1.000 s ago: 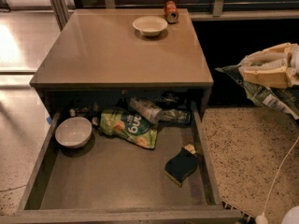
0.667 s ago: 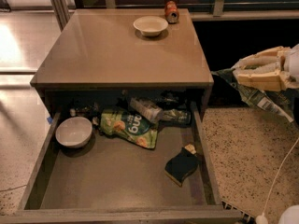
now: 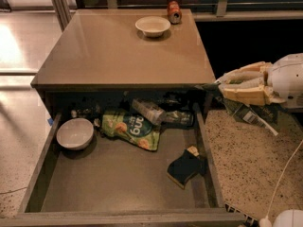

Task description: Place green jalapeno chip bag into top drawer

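Camera view looks down on a brown table [image 3: 118, 56] with its top drawer [image 3: 109, 183] pulled fully open toward the viewer. The gripper [image 3: 225, 85] is off the right edge of the table, higher than the tabletop, its pale fingers [image 3: 246, 94] pointing left toward the table's front right corner. It is clamped on the chip bag [image 3: 249, 113], a crumpled dark green and white foil bag that hangs below the fingers, over the speckled floor [image 3: 246, 164]. The bag is outside the drawer, beyond its right wall.

Inside the drawer, a white bowl [image 3: 75, 133] sits in the back left corner. Just beside it to the right lies a bright green pouch [image 3: 131, 129] with white letters, flat on the drawer floor. A clear plastic bottle [image 3: 161, 113] lies on its side along the back edge, partly under the tabletop. A black sponge [image 3: 184, 167] with a yellowish patch rests against the right wall, about halfway to the front.

On the tabletop, a shallow cream bowl [image 3: 152, 25] stands near the back edge, and a red can [image 3: 174, 12] is just beside it at the back right corner.
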Action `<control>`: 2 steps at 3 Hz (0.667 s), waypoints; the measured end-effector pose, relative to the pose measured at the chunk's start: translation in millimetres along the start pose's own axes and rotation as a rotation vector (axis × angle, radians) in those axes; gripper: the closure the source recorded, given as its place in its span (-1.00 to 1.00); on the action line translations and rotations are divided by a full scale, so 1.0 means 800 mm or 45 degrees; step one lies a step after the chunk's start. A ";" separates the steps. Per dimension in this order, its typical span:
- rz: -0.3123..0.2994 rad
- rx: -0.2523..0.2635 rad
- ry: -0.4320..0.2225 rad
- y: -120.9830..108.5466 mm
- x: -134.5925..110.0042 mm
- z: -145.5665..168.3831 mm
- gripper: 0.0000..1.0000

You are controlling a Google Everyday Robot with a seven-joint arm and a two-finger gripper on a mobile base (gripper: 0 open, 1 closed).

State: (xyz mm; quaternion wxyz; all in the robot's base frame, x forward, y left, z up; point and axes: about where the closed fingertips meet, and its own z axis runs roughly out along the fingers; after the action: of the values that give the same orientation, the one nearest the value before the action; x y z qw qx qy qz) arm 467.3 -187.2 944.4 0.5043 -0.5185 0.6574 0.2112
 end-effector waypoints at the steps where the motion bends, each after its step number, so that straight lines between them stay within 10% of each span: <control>1: 0.053 -0.106 -0.024 0.033 0.027 0.038 1.00; 2: 0.053 -0.106 -0.024 0.033 0.027 0.038 1.00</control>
State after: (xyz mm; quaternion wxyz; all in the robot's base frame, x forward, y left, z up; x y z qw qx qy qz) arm 458.1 -163.0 906.7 0.4838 -0.5233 0.6540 0.2536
